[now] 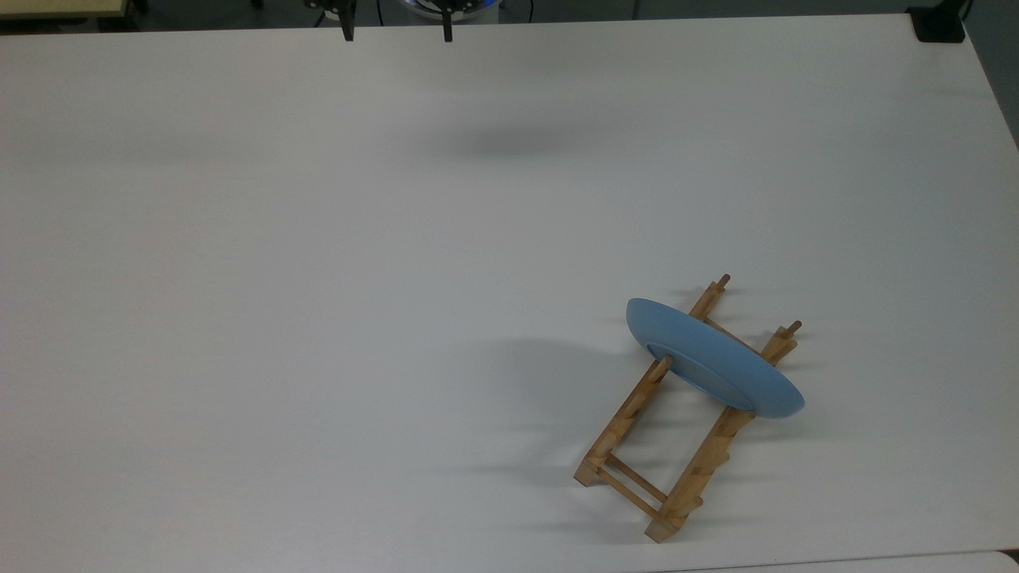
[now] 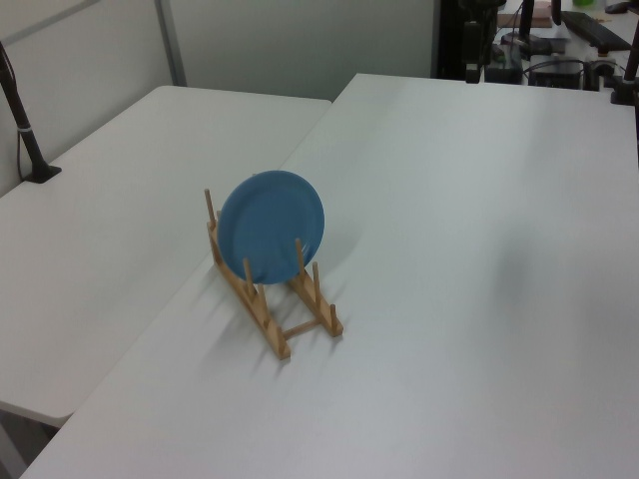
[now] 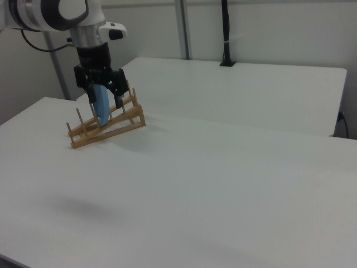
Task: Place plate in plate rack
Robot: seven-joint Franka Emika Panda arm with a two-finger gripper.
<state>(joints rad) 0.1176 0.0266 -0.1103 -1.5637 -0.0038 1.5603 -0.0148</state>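
Seemingly settled, the plate [image 1: 712, 362] stands on edge between the pegs of the plate rack [image 1: 637, 446], and the gripper [image 1: 398, 32], its fingers apart and empty, hangs at the far edge of the table [image 1: 239, 318] in the top view, so any further move should stay high and wide of the rack.

In the top view, the picture's upper edge is cutting off everything above the jaws, with two dark fingertips [image 1: 348, 32] showing below it, spread apart. In the right view, the jaws are overlapping the plate [image 3: 102, 113] behind them, covering its upper part and some pegs of the plate rack [image 3: 120, 124], while the arm [image 3: 50, 12] above the jaws is running off the right view's left edge. In the left view, the jaws are blending into the dark clutter [image 2: 539, 65] behind them and are too small to read.
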